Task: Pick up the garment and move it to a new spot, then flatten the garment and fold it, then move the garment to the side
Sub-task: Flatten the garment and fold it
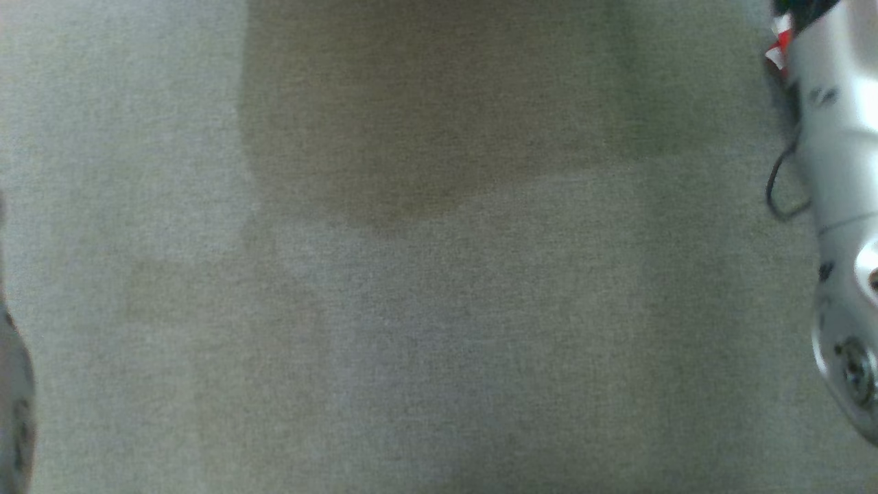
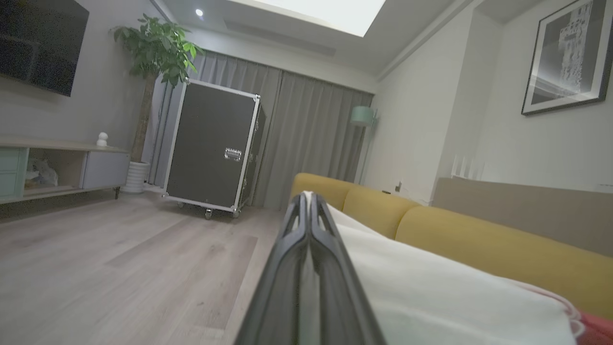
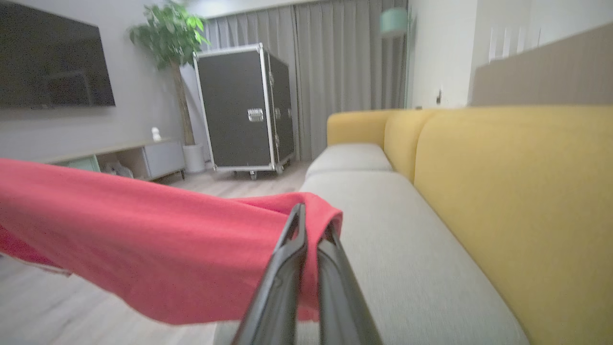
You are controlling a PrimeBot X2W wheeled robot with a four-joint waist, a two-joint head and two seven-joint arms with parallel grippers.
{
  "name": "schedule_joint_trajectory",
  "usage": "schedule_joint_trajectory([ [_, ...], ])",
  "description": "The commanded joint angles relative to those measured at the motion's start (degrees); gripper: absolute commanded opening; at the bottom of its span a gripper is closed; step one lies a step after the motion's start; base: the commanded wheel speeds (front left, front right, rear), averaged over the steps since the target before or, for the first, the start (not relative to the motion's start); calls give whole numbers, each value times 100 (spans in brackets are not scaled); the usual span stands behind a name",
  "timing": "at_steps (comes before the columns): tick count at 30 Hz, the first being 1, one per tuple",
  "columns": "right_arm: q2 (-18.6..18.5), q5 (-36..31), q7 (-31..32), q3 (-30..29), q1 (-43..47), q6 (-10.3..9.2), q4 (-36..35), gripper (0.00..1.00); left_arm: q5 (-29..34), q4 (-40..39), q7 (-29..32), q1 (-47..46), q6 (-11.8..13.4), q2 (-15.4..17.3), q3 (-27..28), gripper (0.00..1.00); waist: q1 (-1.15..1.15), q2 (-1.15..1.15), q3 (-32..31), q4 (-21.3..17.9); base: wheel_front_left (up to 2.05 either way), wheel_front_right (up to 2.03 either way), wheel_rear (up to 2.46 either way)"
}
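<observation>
In the right wrist view the garment (image 3: 143,249) is red cloth stretched out to the left and hanging in the air. My right gripper (image 3: 313,220) is shut on one bunched edge of it, above the grey sofa seat (image 3: 383,230). In the left wrist view my left gripper (image 2: 306,196) is shut, with a white part of the garment (image 2: 431,287) coming out of its tips and draping to the right; a red edge shows at the bottom right corner. In the head view a red and white thing peeks out beyond my right forearm (image 1: 837,171).
The grey seat cushion (image 1: 439,274) lies below the head camera. A yellow sofa back (image 3: 517,191) runs along the right. Beyond the wooden floor (image 2: 119,268) stand a black wheeled case (image 2: 210,148), a potted plant (image 2: 158,48) and a low TV cabinet (image 2: 57,163).
</observation>
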Motion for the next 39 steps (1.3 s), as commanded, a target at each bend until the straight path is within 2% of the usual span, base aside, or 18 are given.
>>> schedule_joint_trajectory([
  [1, 5, -6, -30, 27, 70, -5, -39, 0, -14, -96, -73, 11, -16, 300, 67, 0, -1, 0, -20, 17, 0, 0, 0],
  [7, 8, 445, 335, 482, 784, -5, 874, 0, -329, 62, -173, 1170, -29, 334, -626, 0, -1, 0, -246, 94, 0, 0, 0],
  [11, -93, 829, 753, 1048, 1337, -5, 1062, 0, -639, -2, -122, 2098, -30, 477, -1063, 0, -1, 0, -506, 159, 0, 0, 0],
  [15, -363, 1140, 1158, 1651, 1887, -5, 1050, 0, -993, -291, 54, 2955, -31, 697, -1491, 0, -1, 0, -808, 179, 0, 0, 0],
  [24, -1028, 2060, 1872, 2897, 3067, -5, 442, 0, -1520, -1349, 608, 4586, -31, 1350, -2184, 0, -1, 0, -1547, 185, 0, 0, 0],
  [34, -1621, 2830, 2261, 3697, 3748, -5, -297, 0, -1906, -2314, 1196, 5673, 105, 1851, -2314, 0, -1, 0, -2001, 95, 0, 0, 0],
  [39, -1860, 3290, 2542, 3985, 4056, -5, -767, 0, -2101, -2875, 1472, 6170, 277, 2100, -2329, 0, -1, 0, -2167, 27, 0, 0, 0],
])
